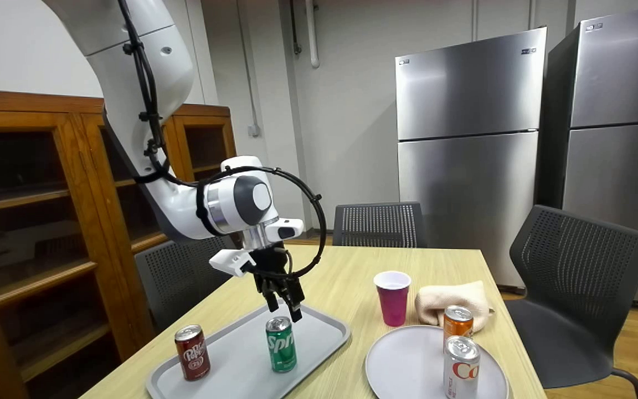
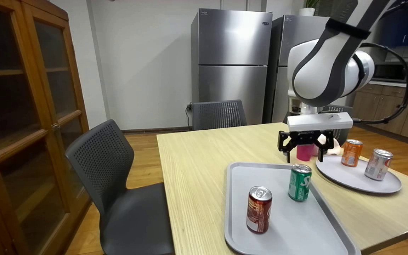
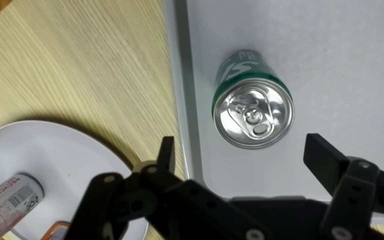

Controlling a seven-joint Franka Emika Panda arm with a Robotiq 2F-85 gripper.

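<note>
Hovering with wide-spread gripper [image 2: 304, 159] near Sprite can [image 3: 253, 113], by the tray rim [image 3: 188, 100]; roomy across to Dr Pepper [image 1: 193, 353]; over to a plate [image 1: 402, 360] with two cans [image 2: 351, 153].

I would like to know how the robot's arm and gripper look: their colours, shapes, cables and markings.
The arm is mostly white, with thick rounded segments and dark grey panels. A black cable runs along it, tied by black straps, and makes a loop. A silvery metal ring and a white block sit above the black gripper, which has jointed bars, two narrow fingers and small lettering.
</note>
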